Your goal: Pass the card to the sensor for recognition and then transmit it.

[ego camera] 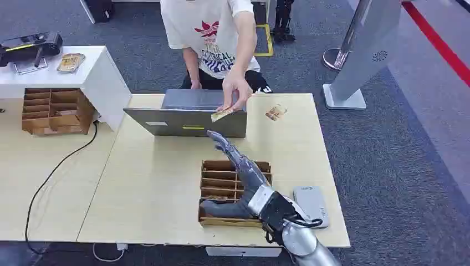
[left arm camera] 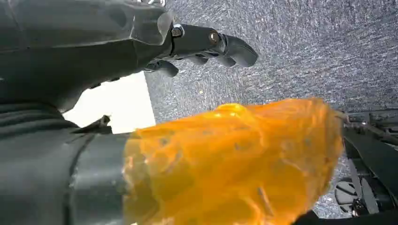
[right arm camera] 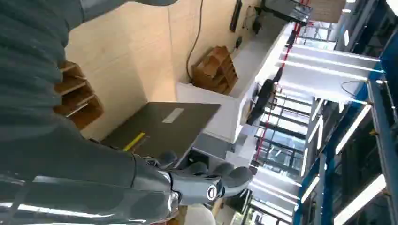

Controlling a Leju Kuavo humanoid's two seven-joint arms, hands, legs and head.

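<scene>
Head view: card [ego camera: 222,114] just beyond right hand's [ego camera: 239,178] outstretched fingertips [ego camera: 213,134].

Person's white T-shirt [ego camera: 208,27] with red trefoil logo, dark lettering beneath, perhaps "ORIGINAL", too blurred to confirm

the right arm [ego camera: 302,241] at the lower right of the head view is silver, with a black wrist section and a looping black cable. the right hand [ego camera: 238,180] is grey with darker fingers. the left hand [left arm camera: 141,51] has a grey ribbed cover and round screws.
</scene>
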